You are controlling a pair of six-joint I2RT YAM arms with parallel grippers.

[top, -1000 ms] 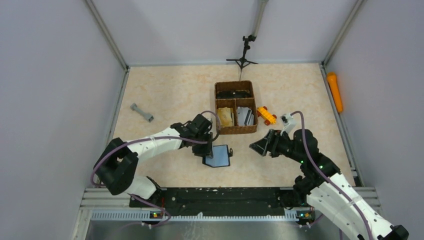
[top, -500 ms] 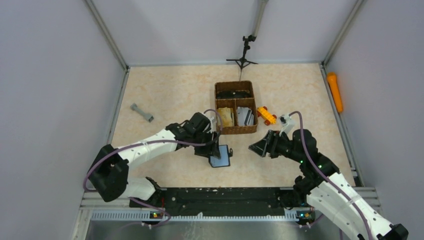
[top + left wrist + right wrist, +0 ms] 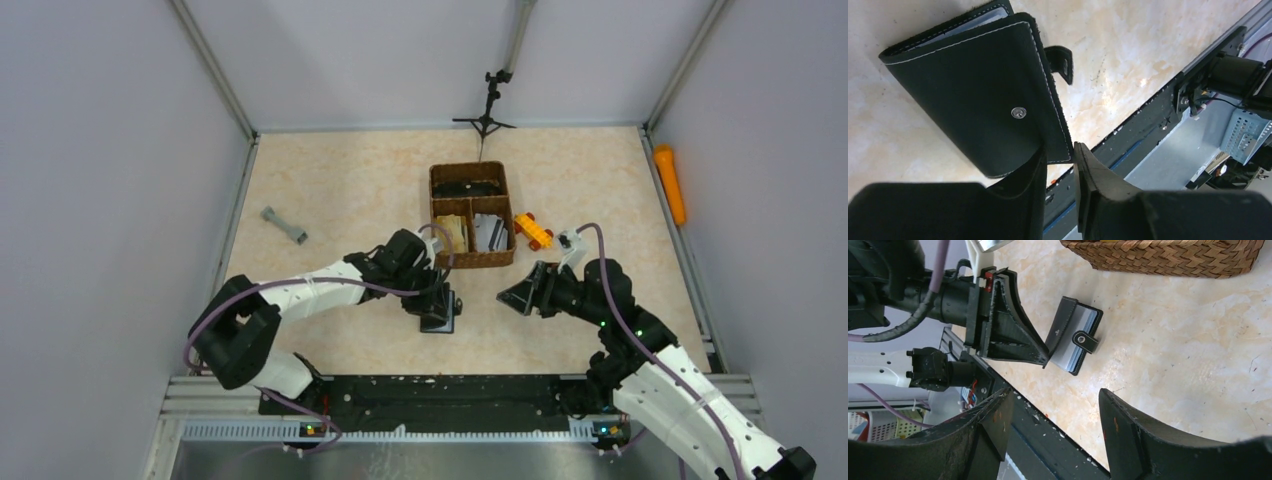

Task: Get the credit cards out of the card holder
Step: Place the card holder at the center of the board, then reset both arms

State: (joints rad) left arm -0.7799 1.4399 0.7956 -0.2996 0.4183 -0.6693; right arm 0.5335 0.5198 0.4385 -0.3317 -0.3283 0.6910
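The card holder [image 3: 441,312] lies on the table [image 3: 340,190], just in front of the wicker basket [image 3: 472,263], between the two grippers. It is a flat black folding case with pale stitching and a round metal snap stud [image 3: 1019,113] on the cover. It is partly open, showing a grey-blue inside, and a short strap [image 3: 1084,340] sticks out at one edge.

Left gripper [image 3: 1060,156]: fingers narrowed around a corner of the cover, though a firm grip cannot be confirmed. Right gripper [image 3: 1055,396]: fingers spread wide and holding nothing, near the case but not touching it.
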